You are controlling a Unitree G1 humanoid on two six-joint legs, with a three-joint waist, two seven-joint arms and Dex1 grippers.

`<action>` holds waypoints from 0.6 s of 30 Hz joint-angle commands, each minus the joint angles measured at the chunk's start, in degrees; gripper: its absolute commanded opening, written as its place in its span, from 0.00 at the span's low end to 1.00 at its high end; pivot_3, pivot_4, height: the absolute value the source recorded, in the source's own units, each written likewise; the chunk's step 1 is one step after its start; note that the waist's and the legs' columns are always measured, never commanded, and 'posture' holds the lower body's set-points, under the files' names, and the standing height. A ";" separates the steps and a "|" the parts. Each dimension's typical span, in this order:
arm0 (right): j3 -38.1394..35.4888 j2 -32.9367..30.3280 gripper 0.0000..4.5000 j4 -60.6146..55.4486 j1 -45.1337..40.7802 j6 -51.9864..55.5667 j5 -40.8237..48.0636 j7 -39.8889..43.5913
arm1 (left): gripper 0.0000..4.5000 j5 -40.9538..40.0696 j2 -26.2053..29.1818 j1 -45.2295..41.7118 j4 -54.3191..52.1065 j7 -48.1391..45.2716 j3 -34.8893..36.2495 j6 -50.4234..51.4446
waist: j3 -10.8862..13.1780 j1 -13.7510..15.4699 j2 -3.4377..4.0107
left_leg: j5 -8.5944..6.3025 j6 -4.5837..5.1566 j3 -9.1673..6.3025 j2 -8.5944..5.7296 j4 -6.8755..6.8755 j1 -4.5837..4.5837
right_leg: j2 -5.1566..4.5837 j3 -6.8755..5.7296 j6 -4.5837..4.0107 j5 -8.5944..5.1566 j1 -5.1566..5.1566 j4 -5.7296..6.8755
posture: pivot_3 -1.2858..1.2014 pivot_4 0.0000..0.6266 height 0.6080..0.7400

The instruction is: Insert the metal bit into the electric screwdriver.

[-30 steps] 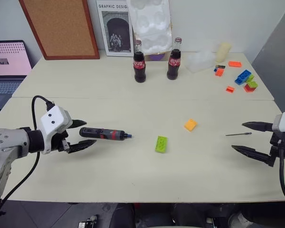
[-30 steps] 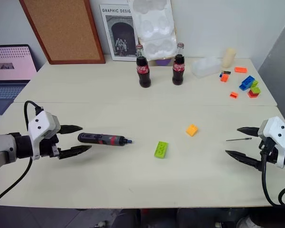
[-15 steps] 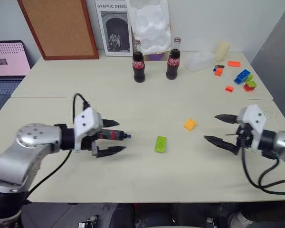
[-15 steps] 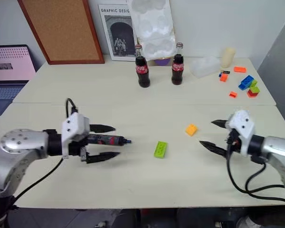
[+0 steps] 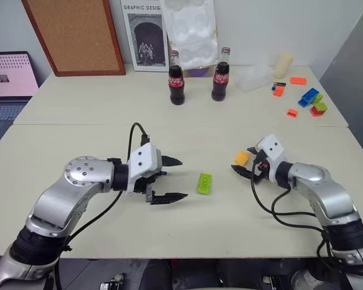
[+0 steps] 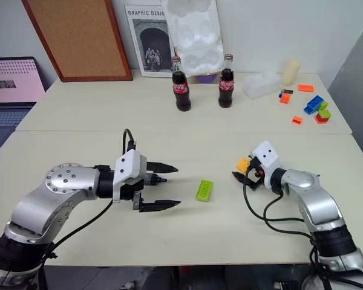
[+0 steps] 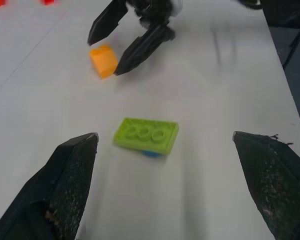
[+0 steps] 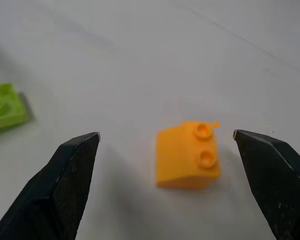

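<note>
My left gripper point(image 5: 183, 178) hangs open low over the table, right above where the electric screwdriver point(image 6: 159, 179) lies. Just its dark front end with the bluish tip peeks out between the fingers; the hand hides the body. My right gripper point(image 5: 242, 161) stands open around a small orange brick point(image 8: 187, 155), which sits between its fingertips point(image 8: 75, 165) without touching them. The left wrist view shows that same gripper point(image 7: 106, 56) straddling the orange brick point(image 7: 102, 61). The metal bit is hidden from me.
A green brick point(image 5: 205, 182) lies between the two grippers. Two cola bottles point(image 5: 176, 81) stand at the back centre, loose coloured bricks point(image 5: 308, 99) at the back right. A laptop point(image 5: 6, 84) sits off the table's left side.
My left gripper has swept right and now covers the screwdriver. The right gripper has come in to the left, from beside the metal bit to the orange brick; its arm now lies over that spot.
</note>
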 commanded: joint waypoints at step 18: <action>-11.53 -0.17 0.32 -12.79 8.95 4.49 2.10 -4.33 | 1.00 1.46 -6.47 -2.10 2.72 -2.06 -4.54 -5.01 | 0.01 0.36 0.03 | 0.00 0.00 -0.06 -0.02 -0.01 -0.07 | -0.01 -0.03 0.05 -0.03 -0.01 -0.01 | 0.52 0.24 1.00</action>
